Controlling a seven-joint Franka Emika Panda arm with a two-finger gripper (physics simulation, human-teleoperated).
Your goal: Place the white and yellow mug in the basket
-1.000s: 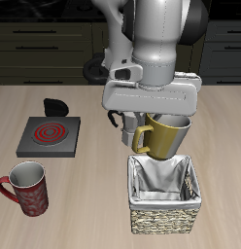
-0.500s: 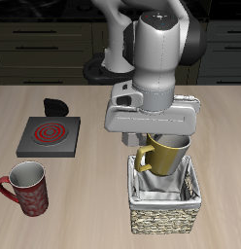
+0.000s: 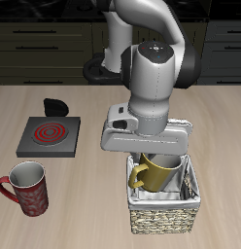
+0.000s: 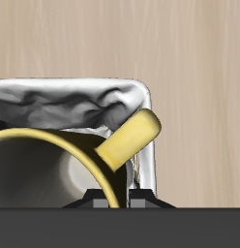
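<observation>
The white and yellow mug [image 3: 159, 172] is mustard yellow with a pale inside and hangs tilted inside the mouth of the basket [image 3: 164, 216], its handle towards the red mug. My gripper [image 3: 167, 154] is shut on the mug's rim and holds it down among the basket's grey cloth lining. In the wrist view the mug's rim [image 4: 54, 140] and handle [image 4: 130, 139] show over the basket's cloth [image 4: 83, 102]. The fingertips are hidden behind the mug and the hand.
A red patterned mug [image 3: 26, 187] stands near the table's front edge. A dark plate with a red spiral [image 3: 49, 134] lies farther back, with a small black object [image 3: 56, 105] behind it. The moka pot is hidden behind my arm.
My gripper has lowered with the mug towards the front edge, from above the basket's back rim down into the basket. The mug's handle still points towards the red mug.
</observation>
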